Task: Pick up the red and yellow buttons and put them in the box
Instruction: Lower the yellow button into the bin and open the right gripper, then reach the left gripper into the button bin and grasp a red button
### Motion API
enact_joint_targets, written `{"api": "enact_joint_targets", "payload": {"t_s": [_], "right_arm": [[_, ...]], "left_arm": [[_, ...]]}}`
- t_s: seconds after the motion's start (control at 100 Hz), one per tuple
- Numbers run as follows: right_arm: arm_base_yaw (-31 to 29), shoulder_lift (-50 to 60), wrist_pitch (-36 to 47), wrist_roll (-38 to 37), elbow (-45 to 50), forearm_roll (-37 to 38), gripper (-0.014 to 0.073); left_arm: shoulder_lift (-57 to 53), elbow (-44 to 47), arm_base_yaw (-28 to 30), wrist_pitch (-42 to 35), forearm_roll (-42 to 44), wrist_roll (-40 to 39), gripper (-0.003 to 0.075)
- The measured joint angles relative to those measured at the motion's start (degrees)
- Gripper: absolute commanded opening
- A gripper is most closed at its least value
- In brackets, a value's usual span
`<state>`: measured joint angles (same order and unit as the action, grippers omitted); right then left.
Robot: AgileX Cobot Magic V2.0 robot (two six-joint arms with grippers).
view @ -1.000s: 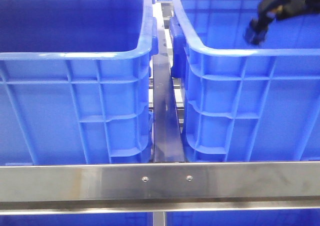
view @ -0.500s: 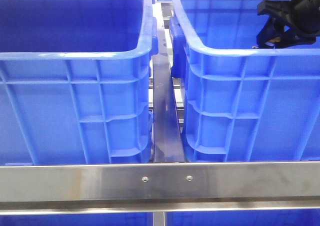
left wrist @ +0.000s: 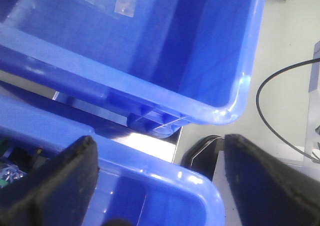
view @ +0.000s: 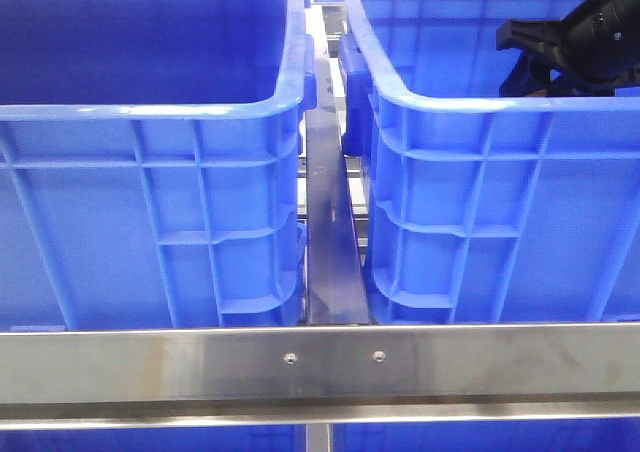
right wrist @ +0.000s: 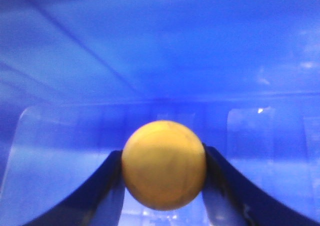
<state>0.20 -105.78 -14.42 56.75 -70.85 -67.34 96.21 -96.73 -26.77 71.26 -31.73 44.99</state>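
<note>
An orange-yellow button (right wrist: 164,164) shows as a round disc pinched between the two dark fingers of my right gripper (right wrist: 164,172). Blue plastic fills the whole right wrist view behind it. In the front view the right gripper (view: 515,62) hangs level at the rim height of the right blue box (view: 470,102), over its inside. My left gripper (left wrist: 159,142) is open with nothing between its fingers, above the corner of a blue box rim (left wrist: 200,178). No red button shows. The left blue box (view: 150,107) looks the same as the right one.
A steel rail (view: 320,357) crosses in front of both boxes and a metal strip (view: 328,222) runs between them. In the left wrist view a second box (left wrist: 150,81) lies beyond, with grey floor and a black cable (left wrist: 272,118) beside it.
The right gripper has come down from higher up to the right box's rim height. The boxes have not moved.
</note>
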Motion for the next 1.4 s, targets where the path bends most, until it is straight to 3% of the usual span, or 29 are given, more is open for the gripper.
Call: {"api": "enact_joint_targets", "payload": {"t_s": [0.09,0.29,0.8,0.92,1.21,1.28,1.4], "right_arm": [[0.0,0.0,0.1,0.0,-0.1,-0.2,0.0264],[0.0,-0.2,0.5,0.0,-0.1,-0.4,0.0514],[0.0,6.6,-1.0,0.0,0.2,-0.4,0.0522],[0.0,10.5,-1.6,0.0,2.9,-0.4,0.0427],[0.0,23.3,-2.7,0.0,13.6,-0.4,-0.0022],[0.0,26.6,-3.2,0.0,16.2,-0.4,-0.0076],[0.0,32.6,-3.6,0.0,20.9,-0.4,-0.0069]], "left_arm": [[0.0,0.0,0.0,0.0,0.0,0.0,0.0502],[0.0,0.0,0.0,0.0,0.0,0.0,0.0502],[0.0,0.0,0.0,0.0,0.0,0.0,0.0502],[0.0,0.0,0.0,0.0,0.0,0.0,0.0502],[0.0,0.0,0.0,0.0,0.0,0.0,0.0502],[0.0,0.0,0.0,0.0,0.0,0.0,0.0502],[0.0,0.0,0.0,0.0,0.0,0.0,0.0502]]}}
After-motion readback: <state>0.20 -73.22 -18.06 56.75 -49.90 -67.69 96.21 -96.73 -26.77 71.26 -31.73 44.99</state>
